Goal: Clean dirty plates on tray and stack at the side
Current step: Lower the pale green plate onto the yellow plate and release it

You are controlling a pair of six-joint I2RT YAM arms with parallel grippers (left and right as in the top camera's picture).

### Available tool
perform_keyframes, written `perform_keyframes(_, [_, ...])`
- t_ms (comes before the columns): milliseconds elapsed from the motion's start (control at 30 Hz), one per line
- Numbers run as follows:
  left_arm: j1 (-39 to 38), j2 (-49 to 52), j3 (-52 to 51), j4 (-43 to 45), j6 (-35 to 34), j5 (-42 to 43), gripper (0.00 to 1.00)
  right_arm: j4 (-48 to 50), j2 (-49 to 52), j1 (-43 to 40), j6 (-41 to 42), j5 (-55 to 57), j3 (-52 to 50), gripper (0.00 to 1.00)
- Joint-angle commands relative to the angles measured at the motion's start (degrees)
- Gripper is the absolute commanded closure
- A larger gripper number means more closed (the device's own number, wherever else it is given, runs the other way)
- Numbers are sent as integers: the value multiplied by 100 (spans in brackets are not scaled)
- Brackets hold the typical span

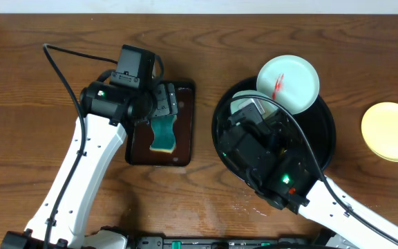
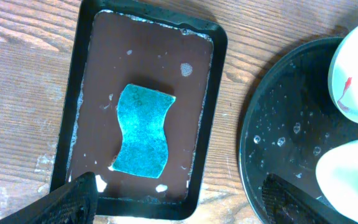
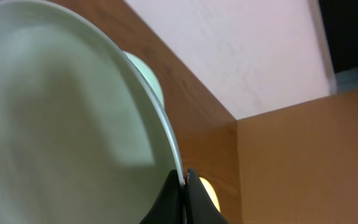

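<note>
Your right gripper (image 3: 184,185) is fully closed, its two fingertips pinching the thin rim of a pale mint plate (image 3: 61,124). In the right wrist view that plate fills the left of the frame and stands steeply on edge against the fingers. From the left wrist view you can see the same plate low on the right, over the black tray (image 2: 278,124). Whether its lower edge touches the tray you cannot tell.

Your left gripper (image 2: 179,186) is spread wide with nothing between its fingers. It hangs above the brown rectangular tray (image 2: 82,93). The teal sponge (image 2: 145,130) lies flat in the middle of the brown tray, among scattered flecks of foam.

The smeared plate (image 1: 299,83), white with a red streak left of centre, sits at the far side of the black tray and overlaps its rim. Water droplets dot the black tray's surface. The yellow plate (image 1: 392,131) lies by itself on the wood-grain tabletop (image 1: 12,83), to the right of the black tray and apart from it.
</note>
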Motion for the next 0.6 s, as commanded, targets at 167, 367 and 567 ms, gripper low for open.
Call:
perform_keyframes(167, [24,-11,83,-28,-2,-26,15,57,13,-1403,2243,-2653,24,99])
perform_keyframes(367, [24,-11,83,-28,-2,-26,15,304,22,-3628,1784,-5740,24,99])
perform_keyframes(567, [24,-11,83,-28,-2,-28,15,249,116,-6279,1895,-7206,24,99])
